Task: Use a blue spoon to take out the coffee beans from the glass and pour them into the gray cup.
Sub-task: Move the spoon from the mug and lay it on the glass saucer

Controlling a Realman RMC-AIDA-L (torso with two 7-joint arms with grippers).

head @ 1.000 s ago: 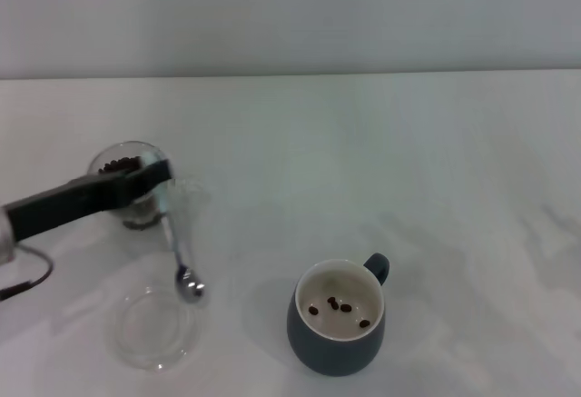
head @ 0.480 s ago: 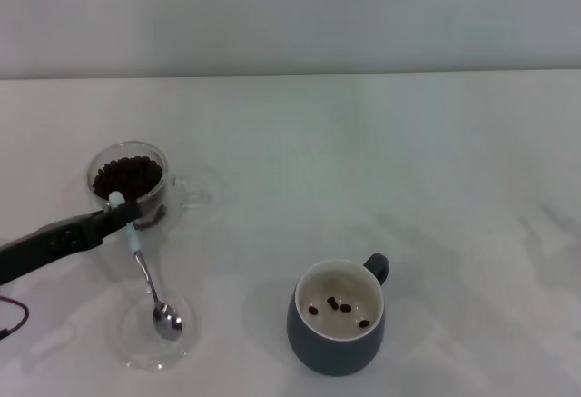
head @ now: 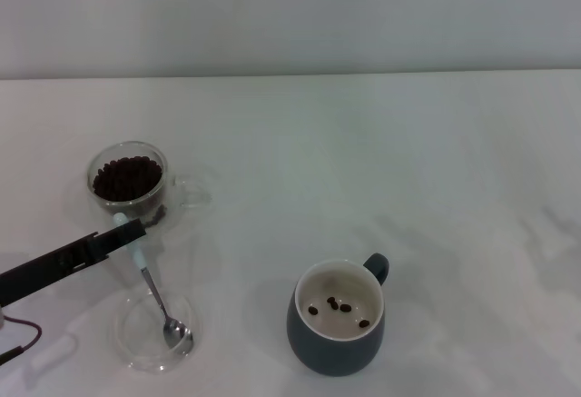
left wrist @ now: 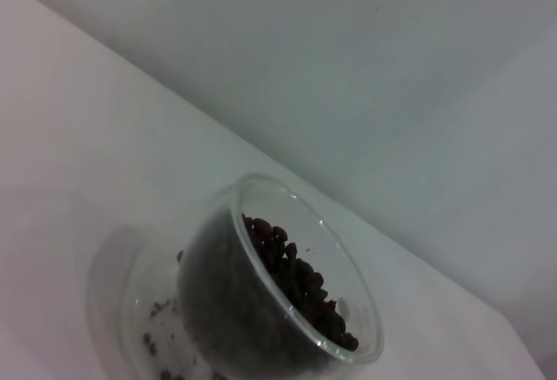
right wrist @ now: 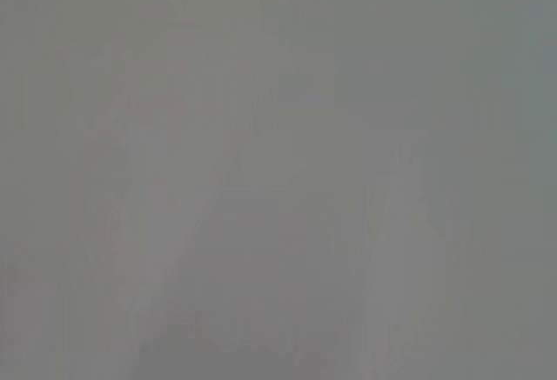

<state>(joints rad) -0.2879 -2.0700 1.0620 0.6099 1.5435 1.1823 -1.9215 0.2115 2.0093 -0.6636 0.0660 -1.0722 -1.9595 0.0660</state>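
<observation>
Left gripper [head: 130,231] clamped on the blue spoon [head: 154,292] over the clear glass dish [head: 152,332].

We see the spoon hanging tilted from the gripper, its pale handle pinched at the top and its metal bowl low inside the dish at about 7 o'clock on the white table [head: 363,161]. The glass [head: 130,183], full of coffee beans [head: 127,177], stands just beyond the gripper at 9 o'clock. The gray cup [head: 339,328] sits at 6 o'clock with a few beans inside. We see no right gripper.
</observation>
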